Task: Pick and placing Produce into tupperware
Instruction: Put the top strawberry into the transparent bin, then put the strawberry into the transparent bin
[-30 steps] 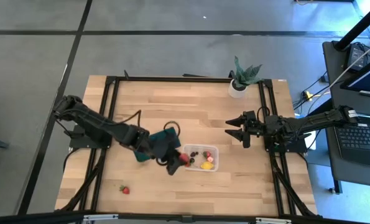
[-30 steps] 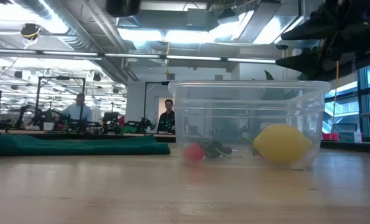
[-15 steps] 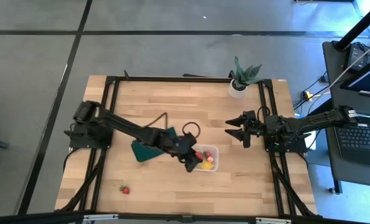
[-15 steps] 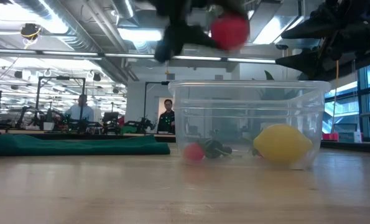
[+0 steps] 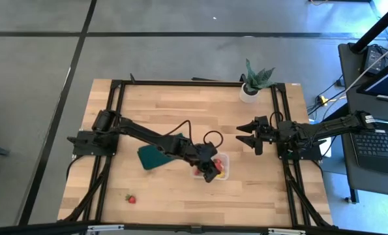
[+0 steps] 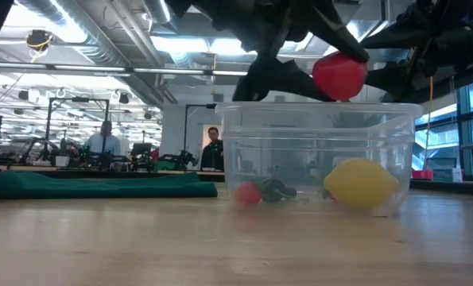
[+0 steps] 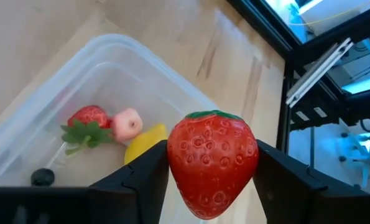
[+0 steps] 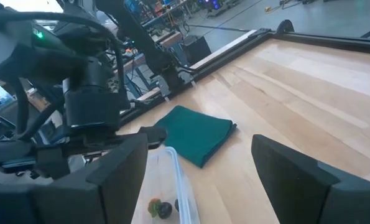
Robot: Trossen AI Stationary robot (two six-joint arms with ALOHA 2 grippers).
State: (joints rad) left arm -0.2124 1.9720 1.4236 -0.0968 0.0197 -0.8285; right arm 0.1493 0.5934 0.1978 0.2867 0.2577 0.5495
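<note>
- My left claw (image 7: 212,163) hung over the clear tub (image 5: 211,165), its two fingers pinching a red strawberry (image 7: 212,160) between them.
- In the low view that strawberry (image 6: 339,76) sat just above the tub's rim (image 6: 315,109), not yet inside.
- Down in the tub (image 7: 97,74) lay a smaller strawberry (image 7: 89,117) with green leaves, a pink round fruit (image 7: 127,122), a yellow lemon (image 7: 142,142) and a dark berry (image 7: 43,177).
- The tub stood on the table (image 5: 180,104) toward its front edge, with the green pad (image 5: 156,154) just beside it.
- Another strawberry (image 5: 132,199) lay alone near the table's front left corner.
- My right claw (image 5: 247,137) waited above the table's right side, fingers spread, holding nothing.
- A potted plant (image 5: 253,81) stood by the back edge.
</note>
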